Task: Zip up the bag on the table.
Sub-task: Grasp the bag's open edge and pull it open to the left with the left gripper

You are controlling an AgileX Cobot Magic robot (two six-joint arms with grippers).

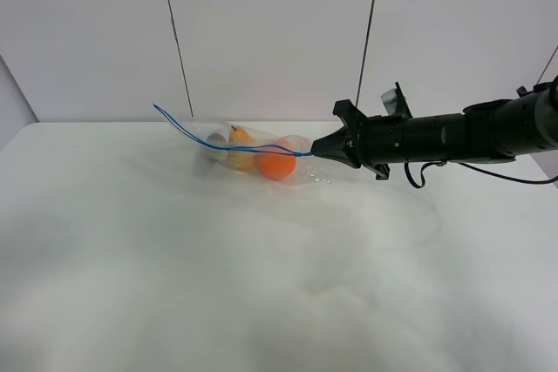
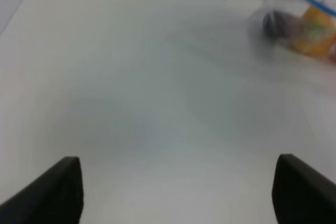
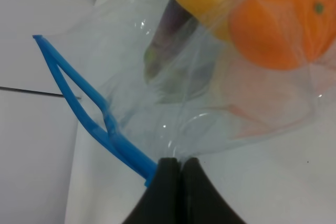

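Plain white table (image 1: 174,285), pale wall behind, and the bag (image 1: 253,156) sat toward the back. Right gripper (image 1: 316,152) was pinched tight on the blue zipper strip (image 1: 187,135); left gripper (image 2: 178,182) hung wide open, holding nothing. I'd anchor the far end, then slide along evenly. The right wrist view showed the strip gaping at its far end.

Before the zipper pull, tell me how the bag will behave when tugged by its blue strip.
Probably floppy: the bag shows creased clear film and its blue strip curves in the air. Likely bottom-heavy: the orange and yellow fruit sag inside. The round orange may roll, shifting the load.
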